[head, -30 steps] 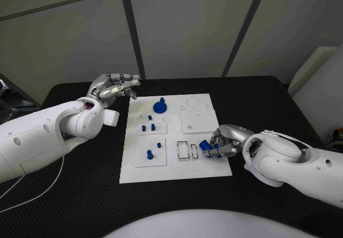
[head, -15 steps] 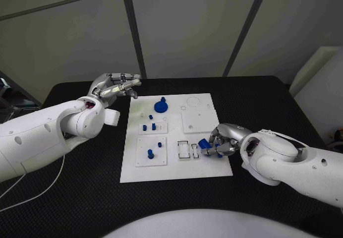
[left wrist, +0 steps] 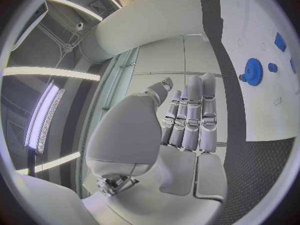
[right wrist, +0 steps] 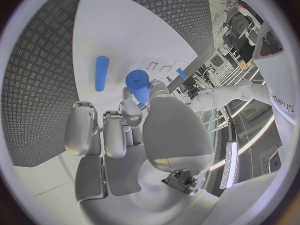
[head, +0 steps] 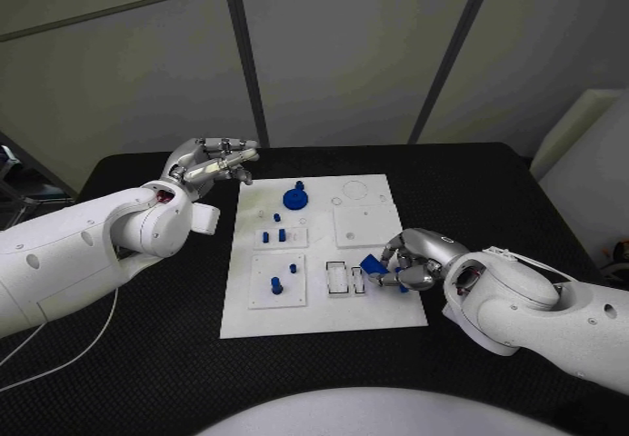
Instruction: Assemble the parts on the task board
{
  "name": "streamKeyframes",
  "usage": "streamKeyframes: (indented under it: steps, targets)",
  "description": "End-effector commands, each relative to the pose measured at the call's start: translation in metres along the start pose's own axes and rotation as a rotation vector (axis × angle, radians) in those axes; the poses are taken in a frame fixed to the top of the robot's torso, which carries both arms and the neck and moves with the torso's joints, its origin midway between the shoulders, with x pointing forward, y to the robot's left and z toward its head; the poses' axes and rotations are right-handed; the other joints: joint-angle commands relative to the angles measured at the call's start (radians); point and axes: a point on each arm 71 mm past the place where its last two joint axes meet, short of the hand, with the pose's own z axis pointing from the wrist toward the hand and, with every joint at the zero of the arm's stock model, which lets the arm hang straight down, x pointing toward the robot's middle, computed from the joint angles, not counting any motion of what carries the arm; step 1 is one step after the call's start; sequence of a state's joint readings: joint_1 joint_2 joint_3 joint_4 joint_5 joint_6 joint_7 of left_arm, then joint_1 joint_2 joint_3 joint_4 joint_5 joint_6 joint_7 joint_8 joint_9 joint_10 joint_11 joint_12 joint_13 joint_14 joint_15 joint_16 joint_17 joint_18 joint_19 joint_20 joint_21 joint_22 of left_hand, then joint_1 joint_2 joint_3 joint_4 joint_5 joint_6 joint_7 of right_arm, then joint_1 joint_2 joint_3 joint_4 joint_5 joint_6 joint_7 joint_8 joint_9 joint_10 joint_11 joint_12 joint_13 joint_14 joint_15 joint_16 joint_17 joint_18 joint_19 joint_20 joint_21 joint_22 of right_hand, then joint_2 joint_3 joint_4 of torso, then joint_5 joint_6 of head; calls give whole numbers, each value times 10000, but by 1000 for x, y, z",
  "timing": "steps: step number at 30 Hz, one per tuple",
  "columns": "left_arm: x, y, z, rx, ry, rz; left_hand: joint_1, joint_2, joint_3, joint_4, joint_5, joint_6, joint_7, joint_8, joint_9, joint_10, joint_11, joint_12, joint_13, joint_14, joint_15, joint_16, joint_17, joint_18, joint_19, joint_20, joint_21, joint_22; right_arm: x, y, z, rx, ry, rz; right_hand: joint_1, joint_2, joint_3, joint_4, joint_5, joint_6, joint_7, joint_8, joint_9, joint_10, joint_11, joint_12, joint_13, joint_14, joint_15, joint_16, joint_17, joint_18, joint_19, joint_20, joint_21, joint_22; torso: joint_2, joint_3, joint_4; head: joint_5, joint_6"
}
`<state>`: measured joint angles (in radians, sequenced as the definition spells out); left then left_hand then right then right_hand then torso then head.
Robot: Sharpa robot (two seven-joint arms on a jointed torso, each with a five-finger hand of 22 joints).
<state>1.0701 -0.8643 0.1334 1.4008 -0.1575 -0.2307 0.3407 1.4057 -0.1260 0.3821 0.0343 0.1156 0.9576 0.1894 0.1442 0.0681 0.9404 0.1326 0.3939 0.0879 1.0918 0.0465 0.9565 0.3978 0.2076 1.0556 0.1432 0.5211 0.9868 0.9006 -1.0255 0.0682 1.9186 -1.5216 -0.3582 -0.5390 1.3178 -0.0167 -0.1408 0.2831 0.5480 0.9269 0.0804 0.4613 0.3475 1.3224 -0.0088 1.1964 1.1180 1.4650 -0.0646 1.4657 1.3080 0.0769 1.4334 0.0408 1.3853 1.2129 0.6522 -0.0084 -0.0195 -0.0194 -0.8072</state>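
The white task board [head: 374, 304] lies mid-table. My right hand [head: 417, 261] hovers at its right edge and pinches a short blue cylinder [head: 374, 265] [right wrist: 139, 85] between thumb and fingers, just beside two small rectangular slots [head: 344, 277]. A second blue cylinder [right wrist: 101, 73] lies loose on the board beyond the fingers. A blue gear [head: 296, 195] [left wrist: 252, 70] stands at the board's far side. Small blue pegs [head: 272, 234] stand in the left blocks. My left hand [head: 210, 163] [left wrist: 187, 120] is raised off the board's far left corner, fingers straight, holding nothing.
A raised white square block [head: 364, 222] sits on the board's right half, behind my right hand. Another peg [head: 276, 284] stands in the near left block. Black table [head: 131, 354] surrounds the board on all sides.
My right hand has edged slightly left toward the slots, still holding the blue cylinder. The left hand has stayed in place.
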Motion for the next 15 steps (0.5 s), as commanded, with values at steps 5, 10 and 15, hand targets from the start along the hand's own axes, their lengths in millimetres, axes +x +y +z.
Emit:
streamKeyframes:
  steps: [5, 10, 15]
  targets:
    - [2, -2, 0, 124, 122, -66, -25, 101, -53, -16, 40, 27, 31, -21, -5, -69, -34, 45, -9, -57, 19, -34, -10, -250, 15, 23, -63, -11, -4, 10, -4, -37, -486, 1107, 96, 128, 18, 63, 75, 206, -79, 51, 150, 5, 40, -92, -41, 669, -78, 51, 520, -87, 54, -37, 26, 19, 26, -10, 12, 130, 4]
    - [2, -2, 0, 125, 124, -65, -25, 101, -53, -16, 40, 27, 31, -21, -5, -69, -34, 45, -9, -57, 19, -34, -10, -250, 15, 23, -63, -11, 1, 15, -2, -135, -115, 1150, 32, 129, -19, 75, 64, 238, -84, 56, 162, 9, 35, -110, -43, 670, -82, 54, 530, -85, 50, -41, 23, 14, 39, -3, 2, 118, 47]
    - [3, -2, 0, 126, 135, -70, -25, 101, -53, -16, 40, 27, 31, -21, -5, -69, -34, 45, -9, -57, 19, -34, -10, -250, 15, 23, -63, -11, 10, 23, 5, -200, 649, 1034, -554, 218, -280, 92, -286, 272, -76, 6, 188, -25, 48, -259, -133, 653, -71, 15, 475, -82, 27, -35, 8, -6, 44, -8, 11, 129, 49]
